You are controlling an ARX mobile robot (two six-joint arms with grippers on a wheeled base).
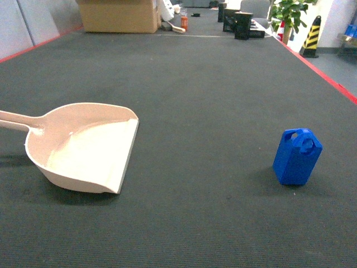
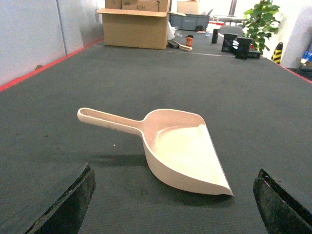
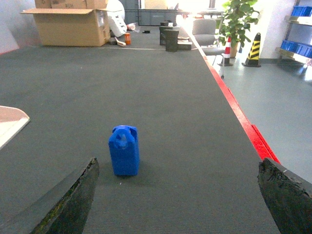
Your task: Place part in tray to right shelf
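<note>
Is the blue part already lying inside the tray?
No. In the head view the part stands upright on the dark mat, well apart from the tray.

One tray (image 1: 83, 148) and one part (image 1: 297, 157) are sitting on the mat (image 1: 206, 100). One cardboard box (image 1: 118, 15), one plant (image 1: 289, 14) and two striped posts (image 1: 311, 37) are standing beyond.
</note>
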